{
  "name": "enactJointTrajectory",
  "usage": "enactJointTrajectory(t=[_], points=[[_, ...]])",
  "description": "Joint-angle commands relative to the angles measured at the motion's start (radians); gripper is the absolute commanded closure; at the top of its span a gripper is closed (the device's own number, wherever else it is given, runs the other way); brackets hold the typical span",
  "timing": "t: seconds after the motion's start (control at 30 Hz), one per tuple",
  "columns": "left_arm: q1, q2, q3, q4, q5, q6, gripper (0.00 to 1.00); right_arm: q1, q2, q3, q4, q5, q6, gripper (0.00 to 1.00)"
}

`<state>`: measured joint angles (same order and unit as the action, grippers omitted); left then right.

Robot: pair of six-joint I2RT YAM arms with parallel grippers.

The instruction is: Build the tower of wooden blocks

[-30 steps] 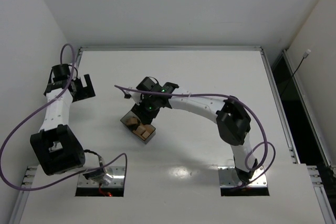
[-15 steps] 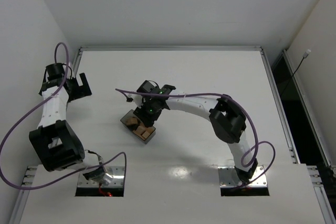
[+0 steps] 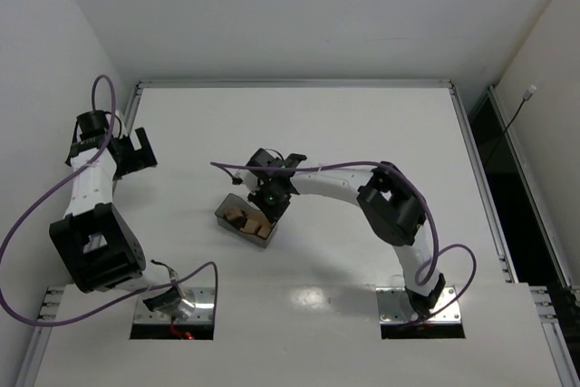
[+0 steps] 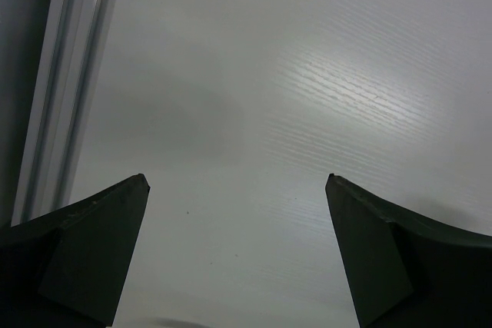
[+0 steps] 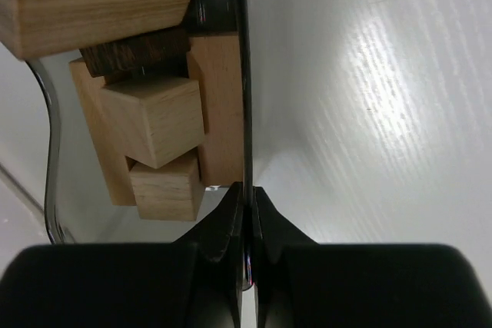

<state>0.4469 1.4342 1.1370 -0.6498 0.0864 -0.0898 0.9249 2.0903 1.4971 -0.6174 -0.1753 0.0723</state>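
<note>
1. The right pincer [image 3: 270, 206] is reaching in toward the middle of the white table [image 3: 381, 124], where it is leaning over the far-right side of a small grey see-through bin [image 3: 223, 216].
2. In the right wrist view, the right pincer [image 5: 247, 191] is pinching the thin upright wall of the bin [image 5: 244, 74]. Its two black fingers are pressing together with only that wall between them.
3. The wood blocks [image 3: 247, 220] are lying jumbled inside the bin, just left of the clamped wall in the wrist view, and none is sitting on the bare table.
4. Up close, the wood blocks [image 5: 154, 117] are showing as several light tan pieces crowding against each other. One dark brown block [image 5: 134, 50] is wedging between a large tan piece at the top and the cubes below it.
5. The left pincer [image 3: 136, 153] is hanging well apart from the bin, close to the table's left edge.
6. In the left wrist view, the left pincer [image 4: 237, 183] is standing wide open over the bare table [image 4: 307, 74]. It is gripping nothing, and a metal rail [image 4: 61, 74] is running along the side.
</note>
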Motion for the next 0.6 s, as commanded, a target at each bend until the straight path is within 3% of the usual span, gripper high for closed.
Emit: enactJointTrajectory(t=[0.0,0.1,0.3,0.4,0.57], points=[[0.013,0.008,0.041,0.01,0.023,-0.014,0.0,-0.004,-0.033,-0.008,0.035,0.101,0.009,1.0],[0.013,0.008,0.041,0.019,0.032,-0.027,0.0,-0.015,-0.068,0.002,0.044,0.204,0.009,1.0],[0.013,0.019,0.041,0.029,0.027,-0.117,0.0,-0.049,-0.19,-0.04,0.132,0.728,-0.084,1.0],[0.013,0.061,0.066,0.001,0.027,-0.139,0.0,-0.069,-0.26,-0.125,0.261,0.949,-0.222,1.0],[0.013,0.095,0.09,-0.01,0.045,-0.148,0.0,-0.069,-0.352,-0.383,0.696,1.194,-0.658,1.0]])
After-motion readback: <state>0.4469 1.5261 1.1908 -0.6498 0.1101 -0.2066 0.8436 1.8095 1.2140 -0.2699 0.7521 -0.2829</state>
